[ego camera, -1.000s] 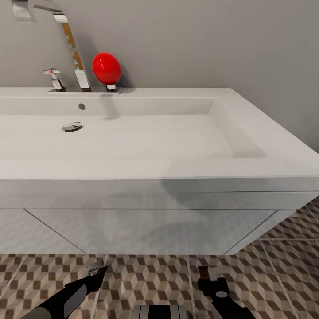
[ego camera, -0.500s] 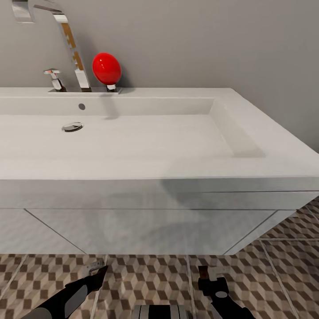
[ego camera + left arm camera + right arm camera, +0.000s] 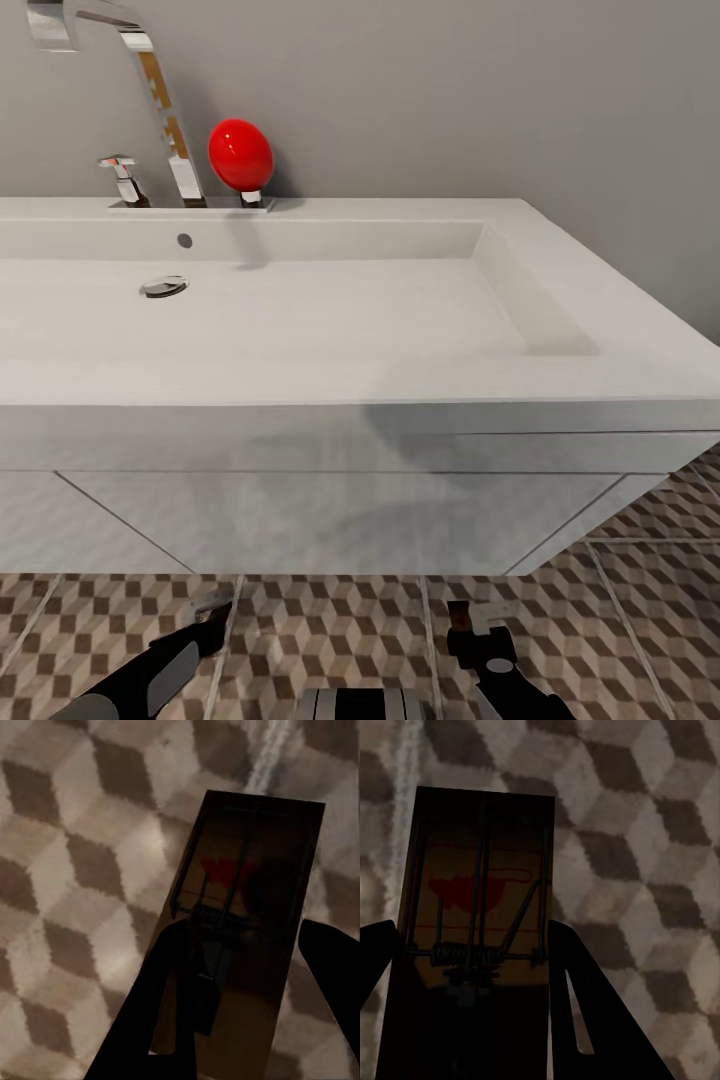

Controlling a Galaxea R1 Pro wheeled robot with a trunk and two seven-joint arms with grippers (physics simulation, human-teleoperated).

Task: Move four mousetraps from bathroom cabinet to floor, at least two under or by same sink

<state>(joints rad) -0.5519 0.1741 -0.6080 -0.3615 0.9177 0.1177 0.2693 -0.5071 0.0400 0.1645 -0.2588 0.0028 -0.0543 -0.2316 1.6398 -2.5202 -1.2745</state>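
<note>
You are at the placing step: each gripper, left (image 3: 247,1020) and right (image 3: 472,1020), seemingly grips a trap (image 3: 247,892) (image 3: 480,885) between its jaws above the floor (image 3: 330,620); lower, then release beside the sink (image 3: 400,330).

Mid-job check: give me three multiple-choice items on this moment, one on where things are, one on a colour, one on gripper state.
1. Where do both grippers sit?
A. inside the basin
B. low over the cube-patterned tiled bathroom floor, in front of the wide white rectangular bathroom sink
C. on the tap

2. What colour is the glossy oval object beside the chrome tap?
A. red
B. blue
C. green

3. What does the left gripper hold?
A. nothing
B. a towel
C. a flat dark-brown mousetrap

Answers: B, head view shows them below the vanity; A, plainly red; C, fingers flank the board, as the right gripper does another mousetrap.
</note>
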